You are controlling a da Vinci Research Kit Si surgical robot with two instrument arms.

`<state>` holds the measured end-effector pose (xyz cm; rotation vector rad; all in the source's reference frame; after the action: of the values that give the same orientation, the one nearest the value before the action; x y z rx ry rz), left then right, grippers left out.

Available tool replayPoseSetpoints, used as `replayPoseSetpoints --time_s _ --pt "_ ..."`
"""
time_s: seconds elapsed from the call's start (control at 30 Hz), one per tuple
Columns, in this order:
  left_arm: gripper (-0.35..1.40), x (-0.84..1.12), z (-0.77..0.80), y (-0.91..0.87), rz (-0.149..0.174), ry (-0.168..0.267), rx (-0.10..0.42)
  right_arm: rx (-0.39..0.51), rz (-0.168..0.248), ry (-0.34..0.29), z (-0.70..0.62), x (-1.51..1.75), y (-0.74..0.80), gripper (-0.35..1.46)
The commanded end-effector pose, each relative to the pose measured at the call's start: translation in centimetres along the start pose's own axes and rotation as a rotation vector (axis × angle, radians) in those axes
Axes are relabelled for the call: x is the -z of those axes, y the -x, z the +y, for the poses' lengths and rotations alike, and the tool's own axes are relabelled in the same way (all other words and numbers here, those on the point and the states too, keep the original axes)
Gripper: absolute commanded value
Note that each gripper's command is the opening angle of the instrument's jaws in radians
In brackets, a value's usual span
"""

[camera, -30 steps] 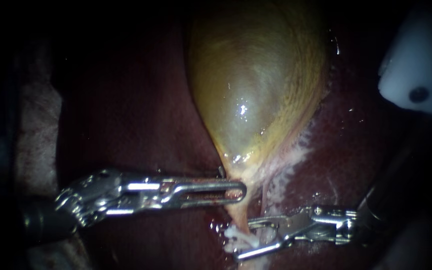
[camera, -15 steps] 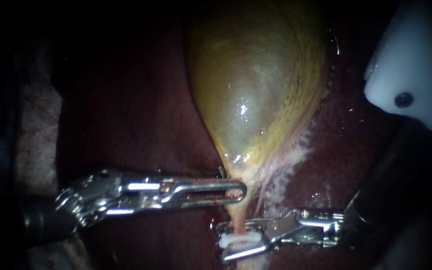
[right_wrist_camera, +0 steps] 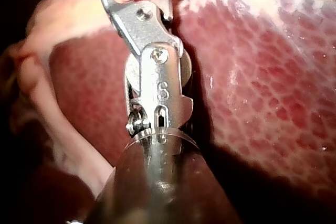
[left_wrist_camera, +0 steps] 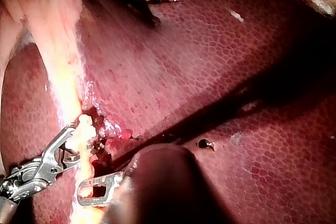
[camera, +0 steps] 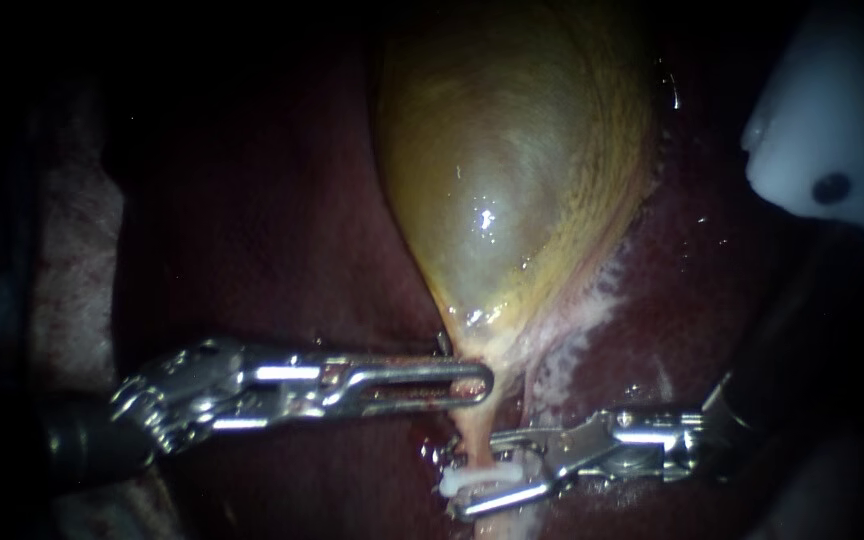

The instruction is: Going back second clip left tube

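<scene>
Endoscope view, left to right. Left instrument (camera: 472, 384) enters low from the left, lying level. Its long slotted jaws are closed on the narrow neck of the gallbladder (camera: 512, 180), with pink tissue showing through the slot at the tip. The gallbladder is yellow-green and taut, lying on dark liver (camera: 282, 230). The left tube (camera: 474, 445) runs down from the neck, pale and thin. A white clip (camera: 464, 482) sits across it just below the left instrument's tip. A second clip lies close to this one. Right instrument (camera: 482, 472) enters low from the right. Its jaws stand apart, one either side of the clips. The lower jaw lies against or just beside the clips and the upper jaw is clear of it. A white object (camera: 832, 150) with a dark hole sits at the far upper right, well apart from the work and unidentified. Judged step: backing the right instrument off the clipped tube. Risks: a jaw catching a clip on the way out could drag or twist it along the tube or loosen it. A sideways pull could tear the thin tube. If the left instrument's hold slips, the neck drops and the tube slackens onto the open jaws. A straight pull-back along the shaft seems safest. Containers: none in view.
</scene>
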<state>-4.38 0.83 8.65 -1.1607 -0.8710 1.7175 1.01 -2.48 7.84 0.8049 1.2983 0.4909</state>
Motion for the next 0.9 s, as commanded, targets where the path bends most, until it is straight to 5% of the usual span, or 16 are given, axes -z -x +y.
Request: replayPoseSetpoints --time_s 0.03,0.47,0.9 --pt "-0.35 0.00 0.00 0.00 0.000 0.000 0.000 0.009 -0.004 -0.001 0.00 0.03 -0.01 0.50" --pt "-0.35 0.00 0.00 0.00 0.000 0.001 0.000 0.069 -0.038 -0.015 -0.15 0.50 -0.17 0.49" --pt "-0.35 0.00 -0.02 0.00 0.000 0.001 -0.001 0.259 -0.027 0.036 -0.31 1.15 -0.43 0.48"
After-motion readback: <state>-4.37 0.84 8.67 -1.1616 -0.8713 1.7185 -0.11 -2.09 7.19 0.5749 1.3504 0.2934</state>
